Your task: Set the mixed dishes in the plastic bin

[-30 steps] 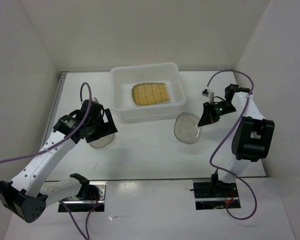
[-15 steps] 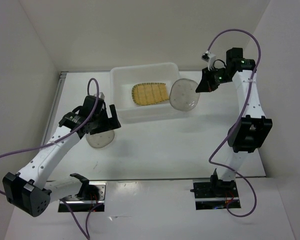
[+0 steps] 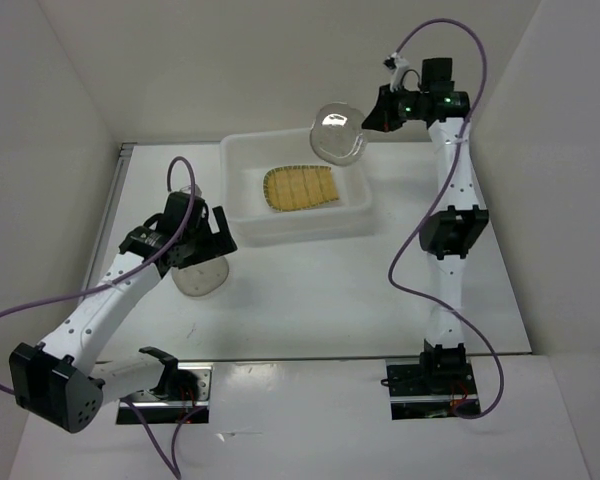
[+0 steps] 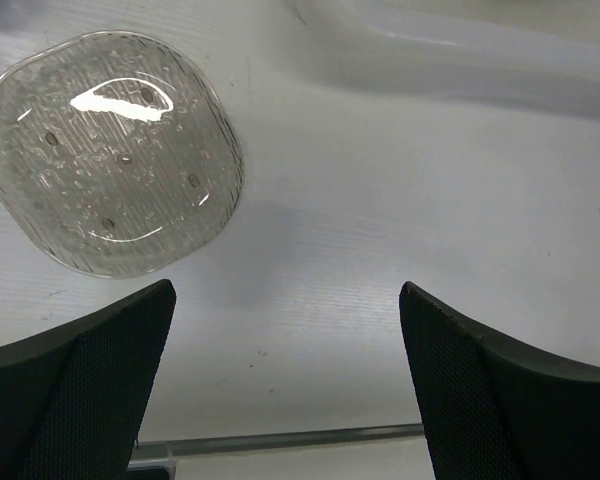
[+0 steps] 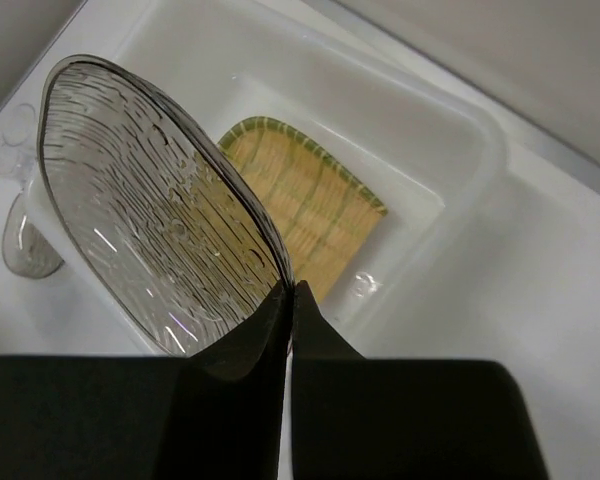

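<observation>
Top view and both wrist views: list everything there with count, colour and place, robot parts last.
plastic bin: 1, white translucent, far middle of table.
tan plate: 1, tan grid, green rim, flat inside bin.
held plate: 1, greyish translucent, tilted above bin's far right corner.
table plate: 1, greyish translucent, on table by bin's near left corner.
table: 1, white.
left arm: 1, white and black, jaws open above table plate.
right arm: 1, white and black, jaws shut on held plate's rim.
</observation>
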`<state>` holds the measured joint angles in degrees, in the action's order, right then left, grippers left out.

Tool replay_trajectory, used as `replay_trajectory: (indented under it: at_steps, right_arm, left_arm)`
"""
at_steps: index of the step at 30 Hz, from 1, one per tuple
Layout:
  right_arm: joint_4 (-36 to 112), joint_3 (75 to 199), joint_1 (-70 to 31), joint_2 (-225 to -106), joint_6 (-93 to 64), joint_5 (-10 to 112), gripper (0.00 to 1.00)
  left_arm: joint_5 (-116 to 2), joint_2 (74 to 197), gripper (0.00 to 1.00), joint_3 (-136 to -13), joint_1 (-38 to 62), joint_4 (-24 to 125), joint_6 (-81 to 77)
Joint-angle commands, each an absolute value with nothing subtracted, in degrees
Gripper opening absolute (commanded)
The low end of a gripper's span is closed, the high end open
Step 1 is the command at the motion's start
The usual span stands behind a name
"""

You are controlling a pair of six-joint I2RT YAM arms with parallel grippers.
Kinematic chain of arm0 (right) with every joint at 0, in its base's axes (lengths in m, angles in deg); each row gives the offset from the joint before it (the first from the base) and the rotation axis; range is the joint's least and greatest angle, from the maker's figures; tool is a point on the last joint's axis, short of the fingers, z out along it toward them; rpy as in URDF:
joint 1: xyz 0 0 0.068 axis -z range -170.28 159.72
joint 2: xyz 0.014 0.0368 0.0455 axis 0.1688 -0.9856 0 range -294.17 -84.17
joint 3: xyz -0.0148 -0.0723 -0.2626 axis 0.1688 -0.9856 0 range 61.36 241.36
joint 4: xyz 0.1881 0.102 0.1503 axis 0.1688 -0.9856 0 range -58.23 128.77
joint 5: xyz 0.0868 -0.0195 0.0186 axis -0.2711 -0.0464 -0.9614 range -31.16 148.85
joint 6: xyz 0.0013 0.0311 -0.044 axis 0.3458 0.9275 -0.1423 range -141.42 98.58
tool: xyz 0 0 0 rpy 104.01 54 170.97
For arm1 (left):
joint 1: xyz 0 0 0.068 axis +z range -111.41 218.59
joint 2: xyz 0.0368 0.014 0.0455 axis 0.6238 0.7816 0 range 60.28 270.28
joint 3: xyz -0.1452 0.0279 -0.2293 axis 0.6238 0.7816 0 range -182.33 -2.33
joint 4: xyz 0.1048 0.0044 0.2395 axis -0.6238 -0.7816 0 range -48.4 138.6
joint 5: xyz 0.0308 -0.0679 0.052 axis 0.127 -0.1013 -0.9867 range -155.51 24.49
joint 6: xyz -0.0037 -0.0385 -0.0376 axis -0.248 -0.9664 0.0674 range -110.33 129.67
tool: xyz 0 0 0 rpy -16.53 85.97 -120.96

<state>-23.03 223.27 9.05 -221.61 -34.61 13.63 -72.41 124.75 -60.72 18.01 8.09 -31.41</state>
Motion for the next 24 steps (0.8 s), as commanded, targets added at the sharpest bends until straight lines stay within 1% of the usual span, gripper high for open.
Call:
replay_trajectory:
  at_steps: [1, 2, 6, 9, 15, 18, 21, 22, 24]
  right_arm:
    - [-22.2, 230.9, 5.6, -228.5, -27.9, 11.0, 0.0]
    - [-22.2, 233.8, 4.9, -232.0, -27.1, 10.3, 0.0]
    - [-21.2, 239.8, 3.4, -239.0, -23.9, 10.3, 0.0]
    - [-19.4, 241.0, 1.1, -242.8, -22.1, 11.6, 0.0]
    - [-13.7, 241.0, -1.6, -246.2, -19.2, 13.0, 0.0]
    - [-13.2, 241.0, -2.1, -247.6, -19.2, 17.3, 0.0]
    - [-16.5, 241.0, -3.2, -248.1, -22.0, 25.2, 0.0]
    - [-17.2, 241.0, -3.2, -248.7, -22.6, 29.6, 0.0]
    - [-17.8, 241.0, -3.7, -248.7, -22.6, 32.4, 0.0]
  left_arm:
    - [-76.1, 125.7, 0.99, -63.1, 18.8, 9.0, -33.6]
    - [-77.3, 126.2, 0.99, -63.2, 18.8, 8.2, -34.1]
    - [-78.5, 126.2, 0.99, -64.3, 19.3, 7.6, -35.4]
    - [-79.0, 126.7, 0.99, -64.3, 19.9, 7.6, -36.6]
    - [-79.6, 127.8, 0.99, -64.3, 19.9, 5.7, -37.9]
    - [-79.6, 127.8, 0.99, -64.3, 19.9, 4.3, -38.9]
    - [-80.2, 127.8, 0.99, -64.3, 19.9, 2.5, -39.5]
    - [-80.2, 127.8, 0.99, -64.3, 19.9, 2.5, -39.5]
    - [-80.2, 127.2, 0.99, -63.7, 19.9, 1.9, -40.9]
